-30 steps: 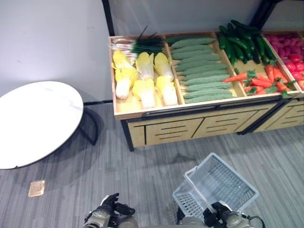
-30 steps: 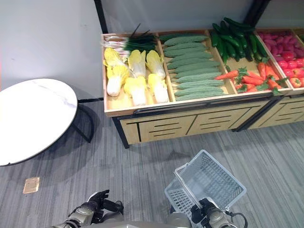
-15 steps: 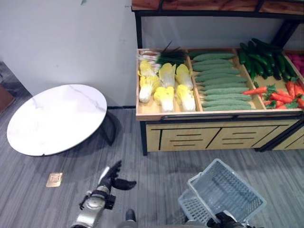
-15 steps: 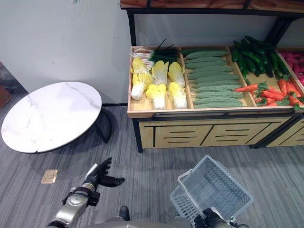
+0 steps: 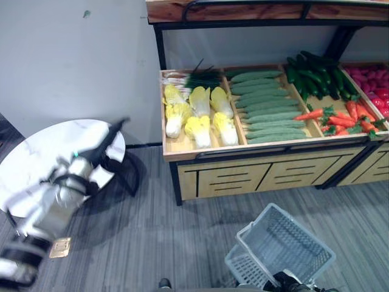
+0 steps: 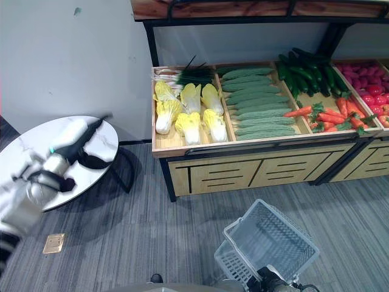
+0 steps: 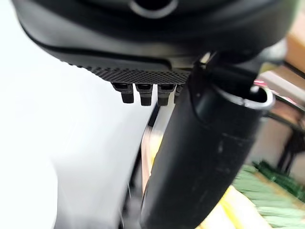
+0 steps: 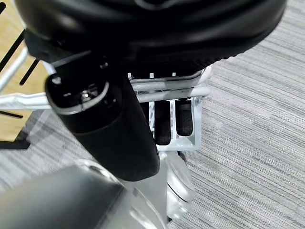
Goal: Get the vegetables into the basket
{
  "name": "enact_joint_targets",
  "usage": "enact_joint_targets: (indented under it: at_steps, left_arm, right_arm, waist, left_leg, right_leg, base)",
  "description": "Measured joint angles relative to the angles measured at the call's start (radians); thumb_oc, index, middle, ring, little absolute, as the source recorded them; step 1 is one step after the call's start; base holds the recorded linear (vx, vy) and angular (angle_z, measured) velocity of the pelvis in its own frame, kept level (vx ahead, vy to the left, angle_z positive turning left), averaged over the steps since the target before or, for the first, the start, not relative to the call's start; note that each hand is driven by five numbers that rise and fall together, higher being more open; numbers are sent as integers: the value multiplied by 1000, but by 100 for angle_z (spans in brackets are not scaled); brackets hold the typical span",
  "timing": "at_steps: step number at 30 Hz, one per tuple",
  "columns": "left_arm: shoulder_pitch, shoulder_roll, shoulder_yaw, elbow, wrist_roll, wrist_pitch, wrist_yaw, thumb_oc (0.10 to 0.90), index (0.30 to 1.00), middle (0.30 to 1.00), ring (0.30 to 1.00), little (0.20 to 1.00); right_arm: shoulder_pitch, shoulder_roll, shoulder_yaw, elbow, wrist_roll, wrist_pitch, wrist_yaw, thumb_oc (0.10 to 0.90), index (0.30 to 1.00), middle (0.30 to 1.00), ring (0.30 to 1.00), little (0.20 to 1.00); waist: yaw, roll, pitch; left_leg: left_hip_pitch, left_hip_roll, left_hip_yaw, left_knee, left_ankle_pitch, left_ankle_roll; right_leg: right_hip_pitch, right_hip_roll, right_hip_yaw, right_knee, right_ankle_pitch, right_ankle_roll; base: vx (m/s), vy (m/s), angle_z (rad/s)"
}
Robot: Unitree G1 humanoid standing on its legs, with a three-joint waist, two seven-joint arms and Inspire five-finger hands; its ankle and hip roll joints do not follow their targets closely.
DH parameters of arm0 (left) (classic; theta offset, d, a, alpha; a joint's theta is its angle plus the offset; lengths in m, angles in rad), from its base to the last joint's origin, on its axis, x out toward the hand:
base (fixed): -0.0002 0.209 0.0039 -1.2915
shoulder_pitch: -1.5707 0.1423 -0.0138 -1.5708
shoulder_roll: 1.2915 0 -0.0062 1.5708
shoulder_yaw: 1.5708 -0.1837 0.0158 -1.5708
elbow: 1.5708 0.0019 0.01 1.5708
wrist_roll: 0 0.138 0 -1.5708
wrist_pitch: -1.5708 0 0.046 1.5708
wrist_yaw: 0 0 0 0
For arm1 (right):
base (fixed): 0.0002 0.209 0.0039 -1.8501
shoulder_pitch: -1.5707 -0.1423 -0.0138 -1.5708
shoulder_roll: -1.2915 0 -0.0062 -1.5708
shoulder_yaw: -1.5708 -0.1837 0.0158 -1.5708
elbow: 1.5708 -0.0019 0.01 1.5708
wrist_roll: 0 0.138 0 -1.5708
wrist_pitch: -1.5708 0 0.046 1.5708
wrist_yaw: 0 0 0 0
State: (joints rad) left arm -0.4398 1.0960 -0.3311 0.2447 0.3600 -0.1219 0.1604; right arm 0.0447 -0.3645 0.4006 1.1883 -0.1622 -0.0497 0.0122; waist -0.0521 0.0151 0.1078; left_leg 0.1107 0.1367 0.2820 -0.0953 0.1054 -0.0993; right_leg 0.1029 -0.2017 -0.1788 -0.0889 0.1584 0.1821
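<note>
The right hand (image 8: 162, 119) is gripping the rim of the empty basket (image 5: 285, 246) over the floor, while the left hand (image 5: 106, 143), fingers straight, is reaching out empty. Every vegetable (image 5: 200, 112) is lying on the stand (image 5: 243, 173); loading is not yet begun.

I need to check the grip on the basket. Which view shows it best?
The right wrist view: the right robot hand has its fingers curled round the basket handle. Both eye views show the whole basket from above, with the hand at the bottom edge.
</note>
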Motion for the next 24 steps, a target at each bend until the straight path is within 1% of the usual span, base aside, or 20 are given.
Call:
enact_joint_targets:
  at_steps: [1, 2, 3, 4, 5, 7, 8, 9, 10, 11, 12, 13, 14, 15, 17, 18, 19, 21, 22, 24]
  left_arm:
    - [-33, 11, -4, 3, 26, -15, 9, 900, 1000, 1000, 1000, 1000]
    - [-84, 16, -39, 8, 57, -31, 29, 900, 1000, 1000, 1000, 1000]
    - [-134, 34, -107, 7, 82, -39, 40, 900, 1000, 1000, 1000, 1000]
    - [-229, 47, -255, 27, 133, -70, 47, 900, 1000, 1000, 1000, 1000]
    - [-248, 48, -293, 28, 139, -75, 45, 900, 1000, 1000, 1000, 1000]
    - [-285, 31, -395, 32, 192, -105, 48, 900, 1000, 1000, 1000, 1000]
    - [-300, 26, -433, 42, 197, -106, 51, 900, 1000, 1000, 1000, 1000]
    - [-302, 20, -475, 49, 234, -121, 51, 900, 1000, 1000, 1000, 1000]
    - [-306, 8, -495, 60, 251, -124, 51, 900, 1000, 1000, 1000, 1000]
    - [-317, -6, -520, 77, 259, -124, 54, 900, 1000, 1000, 1000, 1000]
    - [-355, -31, -581, 123, 290, -122, 59, 900, 1000, 1000, 1000, 1000]
    - [-376, -37, -614, 157, 310, -123, 59, 900, 1000, 1000, 1000, 1000]
    - [-383, -65, -622, 195, 321, -122, 61, 900, 1000, 1000, 1000, 1000]
    - [-396, -97, -632, 255, 326, -118, 75, 900, 1000, 1000, 1000, 1000]
    - [-406, -119, -633, 315, 328, -108, 76, 900, 1000, 1000, 1000, 1000]
    - [-427, -145, -638, 398, 329, -89, 80, 900, 1000, 1000, 1000, 1000]
    - [-434, -155, -638, 421, 329, -77, 81, 900, 1000, 1000, 1000, 1000]
    - [-486, -199, -638, 539, 328, -61, 108, 900, 1000, 1000, 1000, 1000]
    - [-519, -200, -638, 581, 329, -48, 107, 900, 1000, 1000, 1000, 1000]
    - [-535, -201, -638, 589, 328, -27, 106, 900, 1000, 1000, 1000, 1000]
  right_arm:
    - [9, -1, 0, -2, -8, -5, 1, 400, 300, 300, 300, 300]
    - [9, -1, 9, 0, -21, -10, 0, 400, 300, 300, 300, 300]
    - [9, -7, 15, -1, -28, -12, -1, 400, 300, 300, 300, 300]
    - [4, -27, 25, -13, -30, -23, -5, 400, 300, 300, 300, 300]
    - [10, -30, 26, -15, -31, -23, -5, 400, 300, 300, 300, 300]
    - [-2, -47, 26, -24, -37, -33, -12, 400, 300, 300, 300, 300]
    - [-5, -51, 20, -22, -38, -35, -12, 400, 300, 300, 300, 300]
    - [-22, -58, 19, -23, -42, -39, -13, 400, 300, 300, 300, 300]
    - [-24, -61, 20, -24, -44, -42, -14, 400, 300, 300, 300, 300]
    - [-27, -64, 20, -26, -45, -44, -15, 400, 300, 300, 300, 300]
    - [-39, -74, 17, -25, -46, -49, -20, 400, 300, 300, 300, 300]
    - [-61, -80, 15, -25, -46, -50, -20, 400, 300, 300, 300, 300]
    - [-69, -83, 11, -24, -46, -50, -21, 400, 300, 300, 300, 300]
    - [-77, -91, 11, -24, -46, -51, -21, 400, 300, 300, 300, 300]
    - [-100, -93, 0, -25, -47, -52, -25, 400, 300, 300, 300, 300]
    - [-127, -101, -1, -29, -47, -56, -34, 400, 300, 300, 300, 300]
    - [-132, -104, 0, -30, -47, -56, -37, 400, 300, 300, 300, 300]
    - [-164, -127, 8, -22, -47, -63, -36, 400, 300, 300, 300, 300]
    - [-195, -126, 2, -20, -46, -64, -43, 400, 300, 300, 300, 300]
    - [-208, -129, 1, -18, -46, -64, -46, 400, 300, 300, 300, 300]
  waist:
    - [-8, 6, -9]
    - [-20, 16, -14]
    - [-25, 24, -24]
    - [-48, 45, -33]
    - [-56, 53, -36]
    - [-87, 81, -41]
    - [-90, 90, -43]
    - [-109, 104, -39]
    - [-128, 111, -37]
    - [-135, 118, -34]
    - [-150, 132, -27]
    - [-162, 144, -19]
    - [-181, 158, -10]
    - [-181, 167, -5]
    - [-193, 186, 7]
    - [-211, 206, 29]
    - [-219, 210, 44]
    - [-210, 226, 67]
    - [-206, 230, 85]
    - [-212, 236, 96]
  left_leg:
    - [-1, 0, 8, 0, -3, -3]
    - [2, -1, 14, 0, -3, -2]
    - [1, -1, 19, 0, -3, -2]
    - [-5, -1, 30, 0, -7, -5]
    - [-8, 0, 34, 0, -8, -6]
    - [-32, 2, 50, 0, -5, -2]
    - [-39, 1, 56, 0, -5, -2]
    - [-51, 2, 72, 0, 0, 1]
    - [-57, 2, 79, 0, 5, 8]
    - [-63, 0, 82, 0, 5, 8]
    - [-82, -4, 93, 0, 6, 9]
    - [-104, -8, 101, 0, 6, 9]
    - [-121, -11, 111, 1, 10, 14]
    - [-133, -13, 119, 3, 13, 15]
    - [-161, -18, 138, 0, 14, 16]
    - [-189, -21, 145, 0, 17, 17]
    - [-190, -20, 146, 4, 17, 18]
    - [-222, -25, 174, 5, 16, 17]
    - [-242, -29, 194, 5, 18, 18]
    - [-248, -25, 195, 5, 18, 18]
  right_leg:
    - [-4, -1, 8, -1, 1, 0]
    - [-9, -4, 13, -3, 1, 0]
    - [-13, -1, 18, 0, 2, -1]
    - [-24, -2, 30, -3, 3, 0]
    - [-32, -2, 36, -3, 3, 0]
    - [-67, -1, 52, -2, 10, -2]
    - [-78, -2, 57, -1, 12, -2]
    - [-102, 0, 68, 1, 20, -1]
    - [-118, 0, 80, 1, 21, -2]
    - [-125, 0, 86, 0, 23, -2]
    - [-154, -4, 98, -2, 26, -1]
    - [-177, -8, 101, 1, 34, -2]
    - [-200, -9, 110, 2, 43, 2]
    - [-223, -10, 123, 3, 44, 2]
    - [-263, -13, 141, 3, 51, 6]
    - [-296, -11, 152, 3, 65, 3]
    - [-303, -9, 157, 3, 65, 3]
    - [-360, -10, 189, 3, 61, 10]
    - [-389, -11, 206, 3, 86, 8]
    - [-400, -9, 211, 2, 86, 7]
  base:
    - [1, 5, -20]
    - [-6, 5, -20]
    - [-21, 22, -24]
    - [-18, 21, -21]
    - [-52, 46, -25]
    - [-37, 23, -20]
    - [-42, 30, -30]
    - [-68, 45, -31]
    - [-85, 54, -29]
    - [-45, 22, -20]
    - [-43, 25, -24]
    - [-76, 40, -28]
    - [-103, 41, -24]
    - [-99, 25, -22]
    - [-45, 5, -28]
    - [-47, 8, -28]
    - [-51, -19, -24]
    - [-9, -40, -38]
    - [23, -30, -42]
    - [29, -34, -23]
